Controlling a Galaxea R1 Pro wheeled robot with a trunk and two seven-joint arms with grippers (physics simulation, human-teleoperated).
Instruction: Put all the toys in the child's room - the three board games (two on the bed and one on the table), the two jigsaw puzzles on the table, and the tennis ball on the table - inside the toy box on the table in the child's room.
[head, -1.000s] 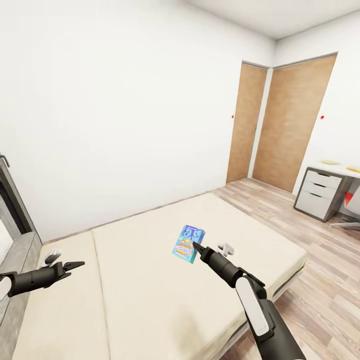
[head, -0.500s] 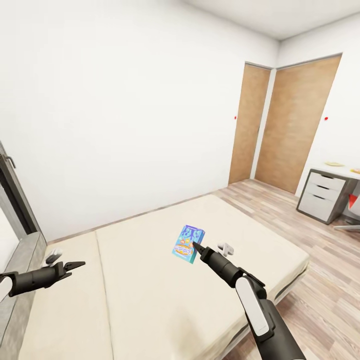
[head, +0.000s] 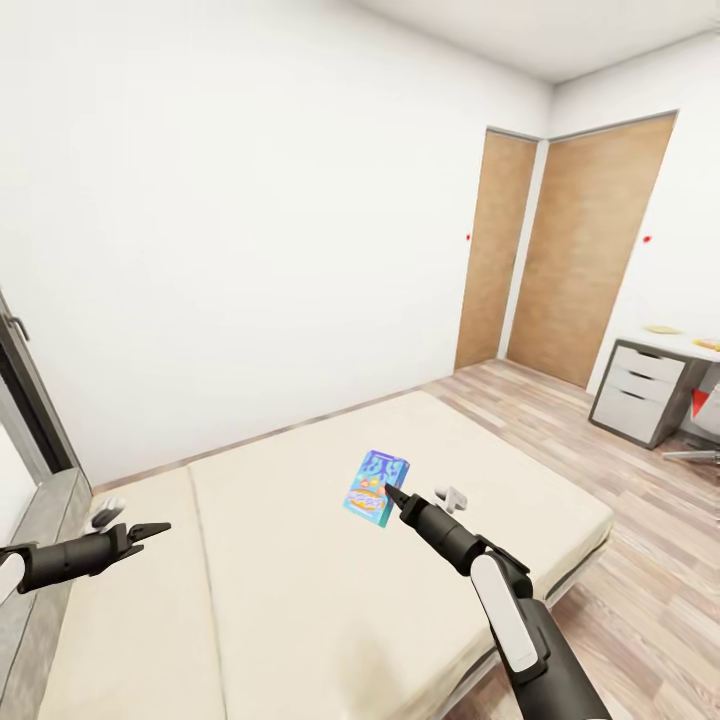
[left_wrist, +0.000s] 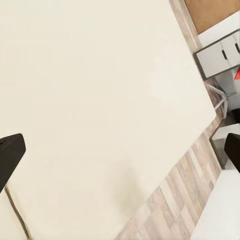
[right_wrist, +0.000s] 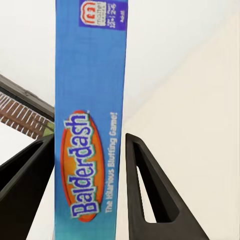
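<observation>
Above the bed's (head: 300, 590) bare middle, right end effector (head: 391, 494) gripping blue board game (head: 375, 486).

The blue board game (right_wrist: 90, 125) runs past the top and bottom edges of the right wrist picture, so its ends are cut off. The table (head: 655, 385) is cut by the head view's right edge; the small things on its top are too small to tell.

We're looking at a bedroom in a home: a beige bed (head: 330, 590) is filling the lower frame, wooden doors (head: 560, 260) standing upper right, white desk drawers (head: 640, 390) showing at right.
</observation>
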